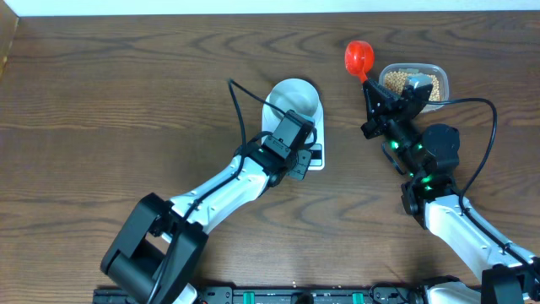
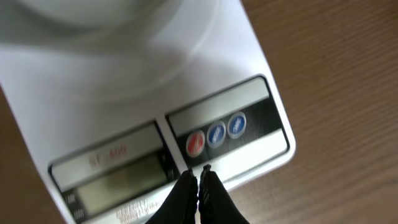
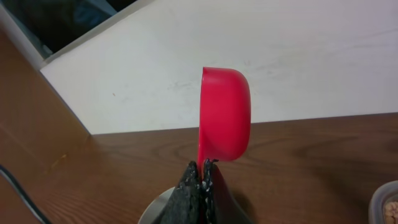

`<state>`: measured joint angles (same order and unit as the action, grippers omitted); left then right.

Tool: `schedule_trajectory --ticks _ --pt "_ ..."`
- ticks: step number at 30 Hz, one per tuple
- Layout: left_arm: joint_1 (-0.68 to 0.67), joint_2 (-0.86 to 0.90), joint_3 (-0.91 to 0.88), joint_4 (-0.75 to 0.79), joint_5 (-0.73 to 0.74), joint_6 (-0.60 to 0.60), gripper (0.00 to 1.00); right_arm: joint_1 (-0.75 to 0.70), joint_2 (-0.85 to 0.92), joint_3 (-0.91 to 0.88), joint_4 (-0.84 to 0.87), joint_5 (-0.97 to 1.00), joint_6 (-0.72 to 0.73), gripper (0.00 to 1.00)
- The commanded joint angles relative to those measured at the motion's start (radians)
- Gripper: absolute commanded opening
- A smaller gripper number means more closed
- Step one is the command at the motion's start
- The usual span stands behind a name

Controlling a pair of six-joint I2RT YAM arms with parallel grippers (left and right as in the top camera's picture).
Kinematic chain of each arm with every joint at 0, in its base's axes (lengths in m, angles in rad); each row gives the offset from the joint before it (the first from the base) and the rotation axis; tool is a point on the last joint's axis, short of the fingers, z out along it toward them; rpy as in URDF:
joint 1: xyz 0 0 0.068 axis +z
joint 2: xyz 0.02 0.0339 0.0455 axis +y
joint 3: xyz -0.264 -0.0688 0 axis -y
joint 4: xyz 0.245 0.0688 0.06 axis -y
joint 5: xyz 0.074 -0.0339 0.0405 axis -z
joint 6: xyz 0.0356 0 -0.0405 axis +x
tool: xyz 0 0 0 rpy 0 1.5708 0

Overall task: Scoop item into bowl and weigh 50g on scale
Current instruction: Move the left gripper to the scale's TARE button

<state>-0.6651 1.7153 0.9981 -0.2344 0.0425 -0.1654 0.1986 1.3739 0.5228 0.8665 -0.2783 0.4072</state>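
The pale bowl (image 1: 294,99) stands on the white scale (image 1: 314,158) at the table's middle. My left gripper (image 1: 305,156) is shut and empty, its tips over the scale's front by the round buttons (image 2: 216,134) and the grey display (image 2: 118,177); the scale (image 2: 112,93) fills the left wrist view. My right gripper (image 1: 369,91) is shut on the handle of the red scoop (image 1: 359,57), held in the air left of the clear tub (image 1: 439,80) of tan beans (image 1: 405,82). In the right wrist view the scoop (image 3: 225,112) stands on edge above my fingers (image 3: 203,167); I cannot see inside it.
A black cable (image 1: 240,105) runs from the left arm past the bowl. The white wall strip (image 3: 280,56) borders the table's far edge. The tub's corner (image 3: 385,202) shows at the lower right of the right wrist view.
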Motion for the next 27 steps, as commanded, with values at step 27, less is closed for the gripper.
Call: schedule_trajectory --ticks 27 --pt "-0.001 0.137 0.022 0.117 -0.027 0.113 0.07 -0.010 0.003 0.024 -0.032 0.018 -0.024 0.01"
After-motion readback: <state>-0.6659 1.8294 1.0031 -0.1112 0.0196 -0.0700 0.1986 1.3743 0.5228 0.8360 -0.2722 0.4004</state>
